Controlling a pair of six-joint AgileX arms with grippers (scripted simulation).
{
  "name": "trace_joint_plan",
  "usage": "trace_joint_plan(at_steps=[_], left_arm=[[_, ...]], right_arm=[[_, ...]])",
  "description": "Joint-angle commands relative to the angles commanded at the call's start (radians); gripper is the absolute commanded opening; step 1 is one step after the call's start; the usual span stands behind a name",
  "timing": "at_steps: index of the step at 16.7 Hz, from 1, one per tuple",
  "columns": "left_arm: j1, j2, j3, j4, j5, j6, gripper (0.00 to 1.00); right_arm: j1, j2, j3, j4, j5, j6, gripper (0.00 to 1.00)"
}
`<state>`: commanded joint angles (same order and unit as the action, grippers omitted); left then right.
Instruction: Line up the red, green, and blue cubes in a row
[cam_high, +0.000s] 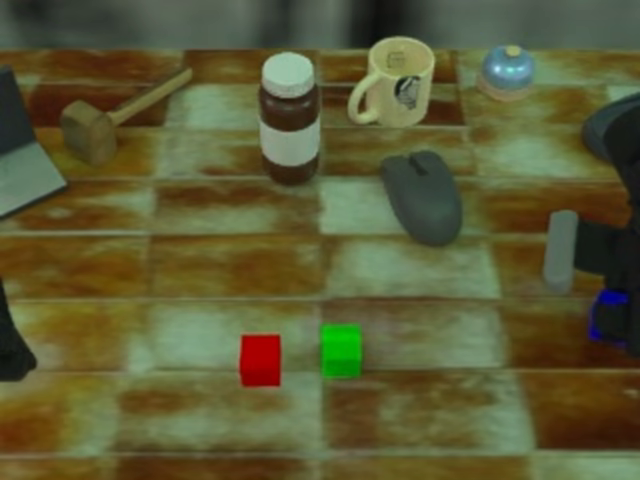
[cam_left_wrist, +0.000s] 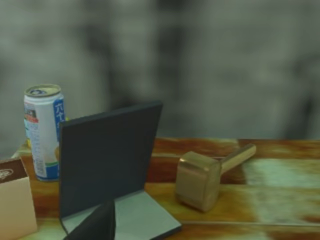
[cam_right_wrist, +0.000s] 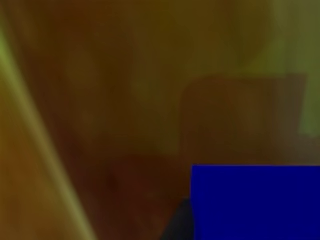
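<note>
Blue cube (cam_high: 606, 318) sits under right gripper (cam_high: 612, 322); no writing legible.

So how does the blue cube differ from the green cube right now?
The green cube sits in the open near the table's middle, right beside the red cube; the blue cube is far off at the table's right edge. The green one is fully visible and free of either arm; the blue one is mostly covered by the right gripper, and fills the corner of the right wrist view. Both are plain solid-coloured cubes.
</note>
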<state>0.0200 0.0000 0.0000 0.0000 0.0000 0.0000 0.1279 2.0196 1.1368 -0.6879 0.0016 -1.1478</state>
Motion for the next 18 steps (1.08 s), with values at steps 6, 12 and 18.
trace_joint_plan(at_steps=[6, 12, 18], left_arm=[[0.000, 0.000, 0.000, 0.000, 0.000, 0.000, 1.00], [0.000, 0.000, 0.000, 0.000, 0.000, 0.000, 1.00], [0.000, 0.000, 0.000, 0.000, 0.000, 0.000, 1.00]], right_arm=[[-0.002, -0.039, 0.024, -0.064, -0.002, 0.013, 0.00], [0.006, -0.136, 0.126, -0.266, -0.002, 0.009, 0.00], [0.007, -0.144, 0.136, -0.283, -0.003, 0.011, 0.00]])
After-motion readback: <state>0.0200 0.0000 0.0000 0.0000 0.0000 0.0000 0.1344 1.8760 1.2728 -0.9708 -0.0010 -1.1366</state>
